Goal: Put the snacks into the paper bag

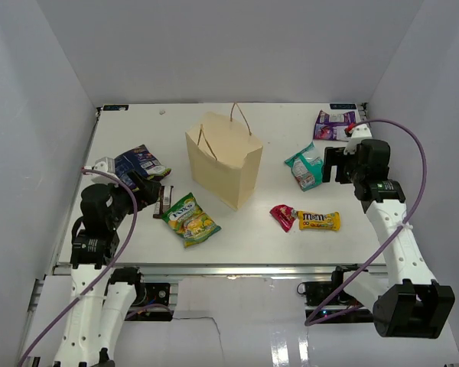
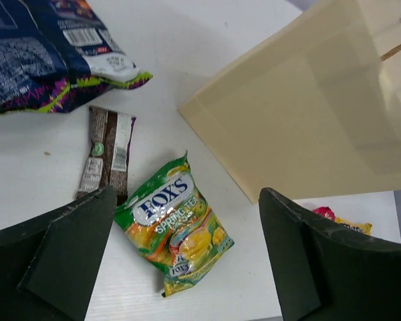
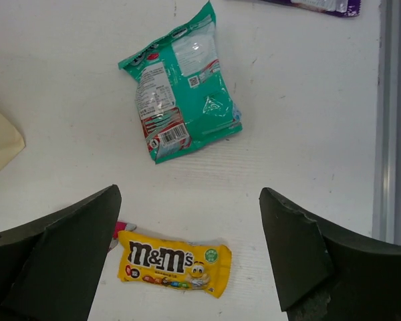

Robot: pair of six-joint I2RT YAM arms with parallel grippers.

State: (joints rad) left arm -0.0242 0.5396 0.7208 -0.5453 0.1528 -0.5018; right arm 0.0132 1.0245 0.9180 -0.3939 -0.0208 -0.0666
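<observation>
From above, the paper bag [image 1: 226, 164] stands upright near the middle of the surface, string handles up. Its inside cannot be made out from this angle. Seven snacks lie outside it. A dark blue packet [image 1: 140, 162] sits near the left edge, with a dark bar [image 1: 166, 200] and a green-yellow packet [image 1: 190, 219] on the near side of it. A purple-white packet [image 1: 333, 125] lies by the far right corner and a teal packet [image 1: 306, 167] nearer the bag. A red-pink packet [image 1: 283, 216] touches the yellow M&M's [image 1: 319, 221] toward the near edge. Both sets of jaws are dark and hard to read here.

The left wrist view shows the left jaws spread wide and holding nothing, above the green-yellow packet. The dark blue packet is cut off at the top, and the bag's mouth is partly in frame.

The right wrist view shows the right jaws spread and holding nothing, above the M&M's. Only a sliver of the red-pink packet shows. The purple-white packet is cropped, and just one bag corner enters at the left.
</observation>
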